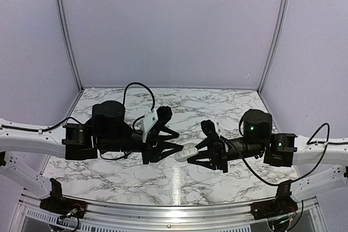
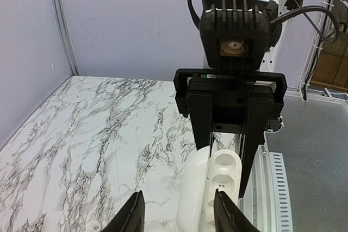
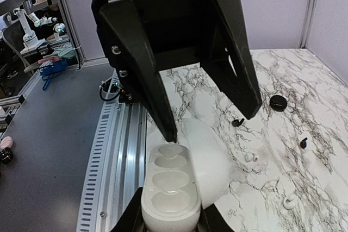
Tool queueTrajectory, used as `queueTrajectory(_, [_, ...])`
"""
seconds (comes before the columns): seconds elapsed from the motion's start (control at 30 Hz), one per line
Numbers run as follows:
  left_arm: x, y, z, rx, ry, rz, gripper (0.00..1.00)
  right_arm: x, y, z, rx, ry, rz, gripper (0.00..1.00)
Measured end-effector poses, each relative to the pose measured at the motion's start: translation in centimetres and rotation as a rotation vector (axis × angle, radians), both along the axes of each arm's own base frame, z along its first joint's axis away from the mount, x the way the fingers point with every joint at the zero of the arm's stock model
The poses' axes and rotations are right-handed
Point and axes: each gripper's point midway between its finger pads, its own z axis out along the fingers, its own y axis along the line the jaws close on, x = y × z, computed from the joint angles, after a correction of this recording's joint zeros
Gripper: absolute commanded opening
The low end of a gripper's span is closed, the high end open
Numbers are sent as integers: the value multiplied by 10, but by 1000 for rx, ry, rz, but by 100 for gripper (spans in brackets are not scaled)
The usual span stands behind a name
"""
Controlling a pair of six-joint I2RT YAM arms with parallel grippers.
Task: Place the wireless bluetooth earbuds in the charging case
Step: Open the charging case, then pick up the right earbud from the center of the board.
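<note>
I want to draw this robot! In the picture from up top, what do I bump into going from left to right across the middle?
left gripper → white charging case → right gripper

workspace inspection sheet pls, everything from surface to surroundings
surface: marble-pattern table
job's things: white charging case open, wells empty; two black earbuds and two white earbuds loose on the table
clutter: black round item, identity unclear
grippers: right gripper shut on the case; left gripper part open at its far end
cables: black cable arching over left arm
surroundings: lilac walls; lab gear off-table
</note>
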Motion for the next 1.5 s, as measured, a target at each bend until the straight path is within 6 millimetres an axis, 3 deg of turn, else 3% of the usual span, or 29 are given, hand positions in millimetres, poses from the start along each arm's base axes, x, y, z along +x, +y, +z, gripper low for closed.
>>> queueTrajectory(0.3, [8,3,2,-1,-10,32,48,-2,0,1,3,3,10,0])
queueTrajectory(0.47, [10,11,16,-31,-26,41,51,3,-1,1,8,18,-6,0])
queueTrajectory(0.63, [22,37,35,-89,-30,101,51,13,-7,-6,4,55,-43,0])
queueTrajectory(0.73, [38,53,30,-100,13,171,51,17,-11,-7,8,66,-58,0])
queueTrajectory(0.97, [77,87,-30,-40,223,374,45,19,-22,-9,41,82,-87,0])
queueTrajectory(1.13, [89,108,-74,23,346,511,40,19,-28,-18,42,96,-116,0])
queueTrajectory(1.5, [114,125,-167,268,513,752,33,22,-29,-14,56,84,-136,0])
